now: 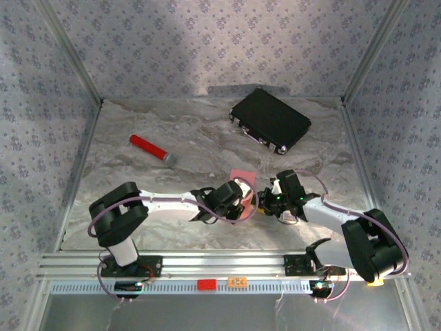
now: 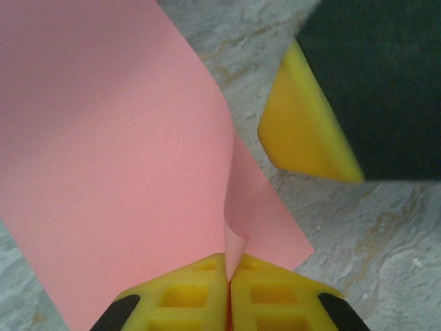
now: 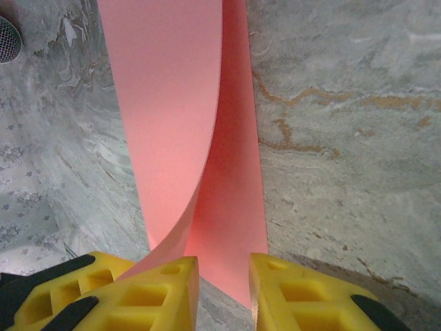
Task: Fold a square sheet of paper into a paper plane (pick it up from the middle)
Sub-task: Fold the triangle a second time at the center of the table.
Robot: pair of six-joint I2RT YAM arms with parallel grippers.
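Paper (image 2: 117, 158) lies between left hand (image 2: 228, 269) and right hand (image 3: 224, 267); case (image 1: 270, 118) behind.

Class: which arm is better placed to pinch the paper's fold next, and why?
Right, probably: the right end effector stands open, the lower layer of the paper showing in its gap, free to close. The left end effector is shut on the paper's edge, anchoring it.

Nothing is legible; the orange tag (image 1: 238, 281) on the rail (image 1: 89, 261) is blurred.

pink sheet (image 2: 103, 138), top and left edges beyond the left wrist frame
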